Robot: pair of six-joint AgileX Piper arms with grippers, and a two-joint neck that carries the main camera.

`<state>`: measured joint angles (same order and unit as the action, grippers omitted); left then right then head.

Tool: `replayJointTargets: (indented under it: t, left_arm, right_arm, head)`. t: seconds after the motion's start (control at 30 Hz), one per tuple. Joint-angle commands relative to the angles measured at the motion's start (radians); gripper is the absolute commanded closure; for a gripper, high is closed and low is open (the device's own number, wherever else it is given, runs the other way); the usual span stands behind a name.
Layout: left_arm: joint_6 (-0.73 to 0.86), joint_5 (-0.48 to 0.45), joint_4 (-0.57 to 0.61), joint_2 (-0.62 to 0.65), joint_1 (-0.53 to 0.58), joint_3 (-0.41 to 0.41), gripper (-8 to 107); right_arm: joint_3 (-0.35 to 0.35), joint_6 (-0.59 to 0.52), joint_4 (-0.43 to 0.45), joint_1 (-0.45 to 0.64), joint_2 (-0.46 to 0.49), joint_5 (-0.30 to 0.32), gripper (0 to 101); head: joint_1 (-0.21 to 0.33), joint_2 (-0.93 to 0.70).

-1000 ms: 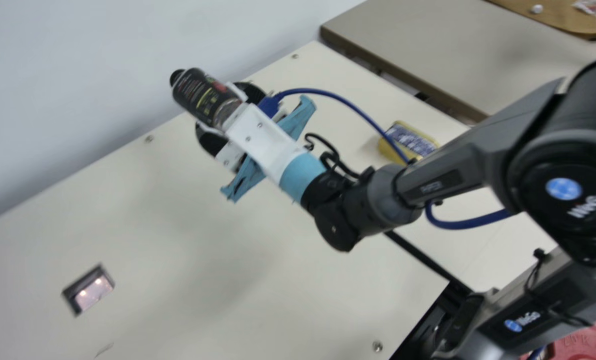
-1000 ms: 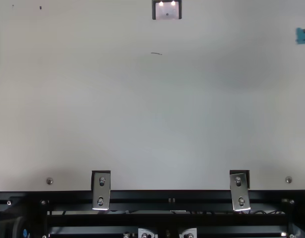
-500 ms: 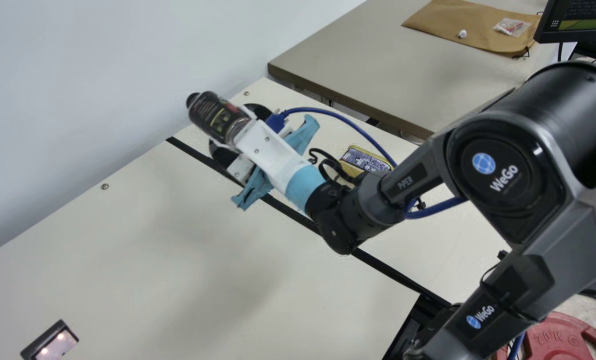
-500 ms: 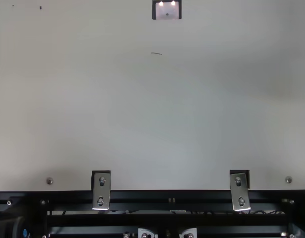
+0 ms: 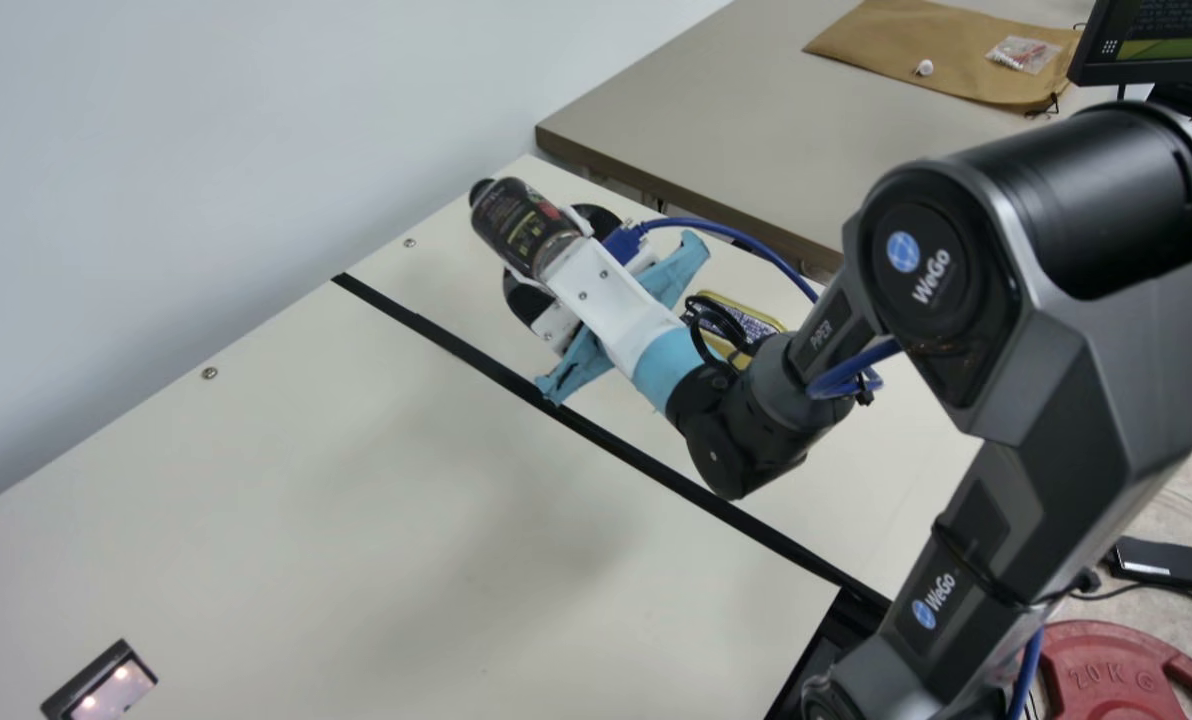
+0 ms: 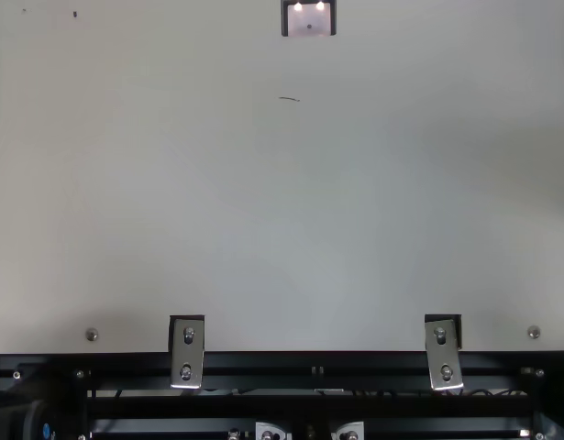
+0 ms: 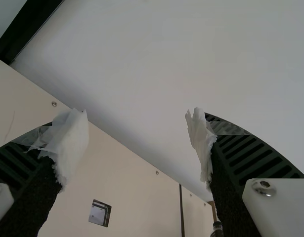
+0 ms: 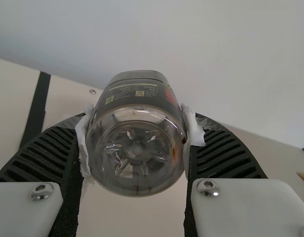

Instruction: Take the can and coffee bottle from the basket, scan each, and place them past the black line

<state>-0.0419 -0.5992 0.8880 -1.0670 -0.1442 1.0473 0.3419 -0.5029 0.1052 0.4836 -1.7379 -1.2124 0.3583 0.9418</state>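
Black-labelled clear plastic coffee bottle (image 5: pixel 521 228) fills the right gripper's (image 5: pixel 561 250) grasping jaws, main view's ten o'clock from the yellow-and-blue oblong can (image 5: pixel 759 325). Left gripper (image 7: pixel 137 140): jaws released.

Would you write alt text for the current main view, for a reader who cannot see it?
The robot's right gripper holds a dark coffee bottle between its jaws, tilted, above a cream table. A yellow-edged can lies beyond a diagonal black line, and a lit scanner sits at lower left.
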Motion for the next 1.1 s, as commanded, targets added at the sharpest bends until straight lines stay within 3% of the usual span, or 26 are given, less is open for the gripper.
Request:
replayJointTargets:
  t: [0.0,0.37,0.4,0.43,0.47,0.5,0.77,1.07]
  left_arm:
    - [0.0,0.0,0.0,0.0,0.0,0.0,9]
    - [0.0,0.0,0.0,0.0,0.0,0.0,9]
    - [0.0,0.0,0.0,0.0,0.0,0.0,9]
    - [0.0,0.0,0.0,0.0,0.0,0.0,9]
    - [0.0,0.0,0.0,0.0,0.0,0.0,9]
    - [0.0,0.0,0.0,0.0,0.0,0.0,9]
    - [0.0,0.0,0.0,0.0,0.0,0.0,9]
    - [0.0,0.0,0.0,0.0,0.0,0.0,9]
  right_arm:
    - [-0.004,0.002,0.001,0.025,-0.017,-0.008,101]
    - [-0.021,0.051,0.031,0.096,-0.058,-0.008,101]
    - [-0.023,0.058,0.036,0.099,-0.059,-0.008,98]
    - [-0.026,0.066,0.042,0.101,-0.061,-0.008,66]
    - [-0.028,0.073,0.047,0.103,-0.063,-0.008,15]
    - [-0.03,0.079,0.053,0.105,-0.063,-0.008,0]
    - [-0.044,0.087,0.107,0.126,-0.051,-0.008,0]
    - [-0.031,0.082,0.167,0.105,0.078,0.014,0]
  head:
    - [0.029,0.019]
    - [0.029,0.019]
    - [0.029,0.019]
    - [0.029,0.019]
    - [0.029,0.019]
    - [0.029,0.019]
    - [0.029,0.019]
    - [0.029,0.019]
